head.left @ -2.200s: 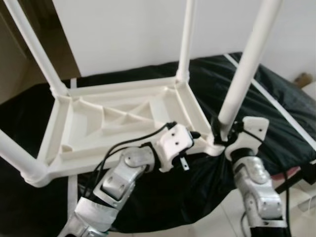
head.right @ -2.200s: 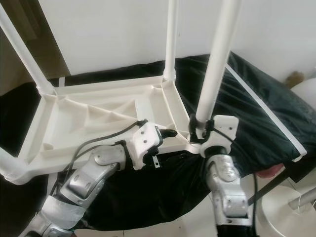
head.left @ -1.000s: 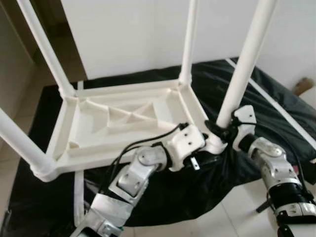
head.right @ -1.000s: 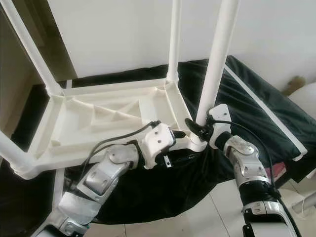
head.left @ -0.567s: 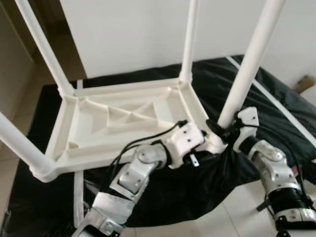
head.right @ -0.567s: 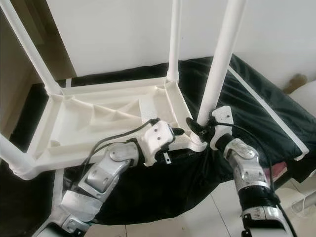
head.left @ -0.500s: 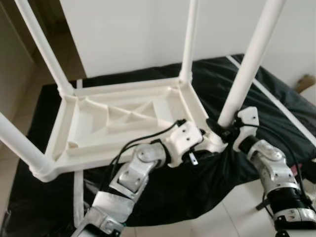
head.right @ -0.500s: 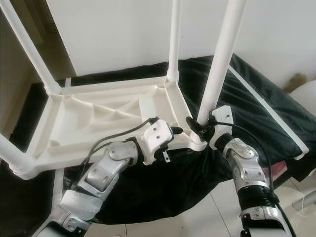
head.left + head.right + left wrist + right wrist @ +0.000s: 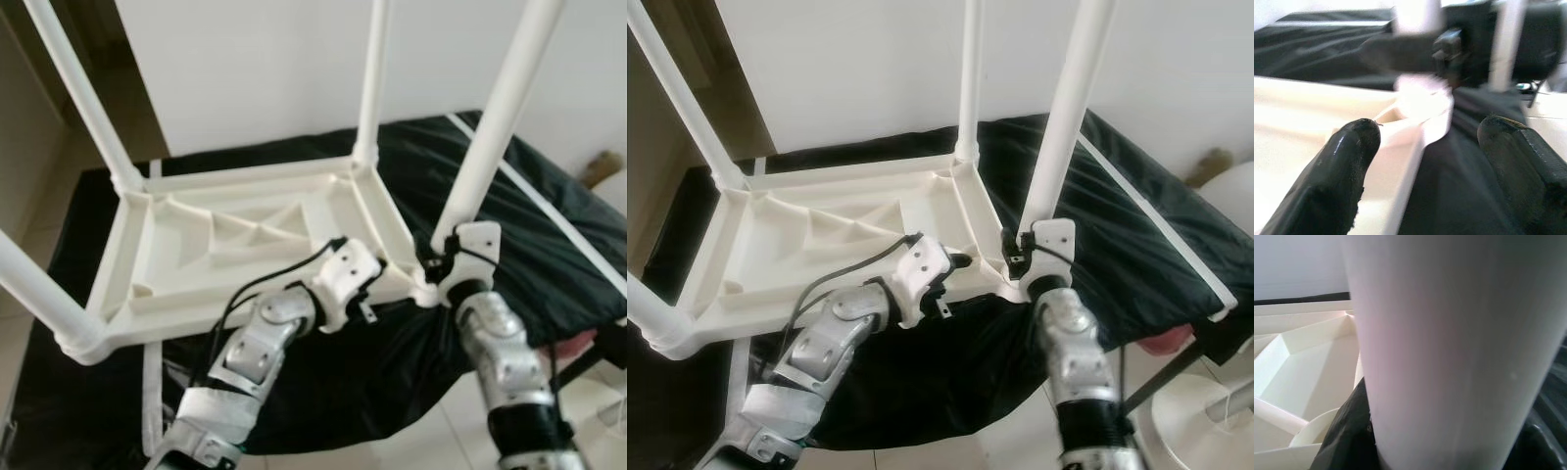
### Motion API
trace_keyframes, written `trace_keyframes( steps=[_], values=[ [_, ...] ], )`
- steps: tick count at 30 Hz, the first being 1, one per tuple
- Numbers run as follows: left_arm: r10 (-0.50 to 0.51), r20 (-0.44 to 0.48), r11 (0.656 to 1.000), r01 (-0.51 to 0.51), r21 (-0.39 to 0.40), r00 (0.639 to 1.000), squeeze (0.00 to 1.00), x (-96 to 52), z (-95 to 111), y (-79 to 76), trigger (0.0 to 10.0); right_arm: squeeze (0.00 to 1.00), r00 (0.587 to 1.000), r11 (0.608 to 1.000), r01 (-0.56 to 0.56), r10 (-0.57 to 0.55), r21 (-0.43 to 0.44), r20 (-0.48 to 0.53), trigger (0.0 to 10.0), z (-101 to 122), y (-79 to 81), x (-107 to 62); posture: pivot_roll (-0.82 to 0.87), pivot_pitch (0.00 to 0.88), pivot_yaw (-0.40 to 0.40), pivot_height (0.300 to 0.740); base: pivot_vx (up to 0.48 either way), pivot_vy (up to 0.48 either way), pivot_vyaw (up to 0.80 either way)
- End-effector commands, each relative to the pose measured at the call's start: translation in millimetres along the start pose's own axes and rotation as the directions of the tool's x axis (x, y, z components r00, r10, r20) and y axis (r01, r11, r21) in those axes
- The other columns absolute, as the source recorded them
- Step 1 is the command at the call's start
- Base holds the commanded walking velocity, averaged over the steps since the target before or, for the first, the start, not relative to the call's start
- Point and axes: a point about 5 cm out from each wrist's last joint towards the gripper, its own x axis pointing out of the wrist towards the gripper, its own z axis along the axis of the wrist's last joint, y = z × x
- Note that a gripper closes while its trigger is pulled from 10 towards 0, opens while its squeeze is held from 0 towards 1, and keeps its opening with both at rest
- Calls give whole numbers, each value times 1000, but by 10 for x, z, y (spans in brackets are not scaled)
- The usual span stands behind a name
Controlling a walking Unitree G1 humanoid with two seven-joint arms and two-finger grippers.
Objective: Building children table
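Observation:
A white plastic children's table (image 9: 196, 323) lies upside down on a black sheet, its legs pointing up. My right gripper (image 9: 436, 262) is shut on the near-right leg (image 9: 485, 127) just above its socket at the table's corner. In the right wrist view that leg (image 9: 1449, 357) stands very close, with black fingers (image 9: 1349, 431) on either side of it. My left gripper (image 9: 958, 262) is at the table's near rim, just left of that corner. It is open, and its fingers (image 9: 1342, 166) straddle the rim (image 9: 1415, 127), one inside the rim and one over the black cloth.
The black sheet (image 9: 549, 235) covers a raised surface and hangs over its near edge. A white strip (image 9: 549, 215) runs across it on the right. A white wall is behind, a brown doorway (image 9: 29, 127) at left, pale floor tiles (image 9: 431, 441) below, and a white round object (image 9: 1205, 411) at lower right.
My right forearm has swung in from the right to stand more upright under the leg, with the gripper still at the leg's base. My left gripper has slid a little left along the rim.

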Motion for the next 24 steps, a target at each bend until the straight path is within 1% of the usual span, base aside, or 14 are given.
trace_keyframes(
  steps=[1,2,3,4,5,6,7,9,11,12,15,18,19,24],
  values=[
    [185,-14,983,-185,1,983,0,-19,-40,96,10000,0,978,991,134,-131,6,-160,10000,-327,-53,-116,-44,0,15,740,0,0,0],
    [197,-16,980,-197,10,980,0,-20,-45,104,10000,0,967,979,202,-198,11,-162,10000,-338,-35,-143,-43,0,14,740,0,0,0],
    [197,-16,980,-197,10,980,0,-20,-45,104,10000,0,967,979,202,-198,11,-162,10000,-338,-35,-143,-43,0,14,740,0,0,0],
    [205,-19,979,-205,18,978,0,-20,-50,109,10000,0,956,969,246,-241,13,-165,10000,-346,-22,-161,-43,0,14,740,0,0,0],
    [220,-20,975,-220,34,975,0,-21,-51,117,10000,0,950,962,269,-258,43,-177,10000,-354,33,-165,-45,0,14,740,0,0,0],
    [231,-20,973,-230,34,973,0,-20,-56,124,10000,0,951,963,264,-249,61,-181,10000,-342,100,-163,-51,0,17,740,0,0,0],
    [231,-20,973,-230,34,973,0,-20,-56,124,10000,0,951,963,264,-249,61,-181,10000,-342,100,-163,-51,0,17,740,0,0,0],
    [240,-18,971,-239,29,971,0,-22,-63,126,10000,0,953,963,257,-239,76,-185,10000,-314,174,-167,-57,0,19,740,0,0,0],
    [240,-23,971,-239,29,971,0,-18,-74,127,10000,0,955,965,258,-246,53,-168,10000,-285,159,-166,-58,0,16,740,0,0,0],
    [238,-23,971,-237,39,971,0,-18,-80,128,10000,0,955,965,260,-253,30,-155,10000,-262,125,-167,-63,0,16,740,0,0,0],
    [238,-16,970,-237,48,971,0,-22,-76,133,10000,0,956,965,261,-255,21,-148,10000,-253,113,-170,-63,0,17,740,0,0,0],
    [232,-4,970,-231,72,973,0,-39,-79,142,10000,0,960,966,258,-252,30,-122,10000,-218,87,-189,-67,0,23,740,0,0,0],
    [215,0,974,-214,78,977,0,-41,-81,136,10000,0,963,967,253,-247,43,-112,10000,-198,79,-196,-71,0,28,740,0,0,0],
    [169,11,983,-170,71,985,0,-42,-78,96,10000,0,974,975,218,-214,51,-79,10000,-145,61,-212,-75,0,27,740,0,0,0]
  ],
)
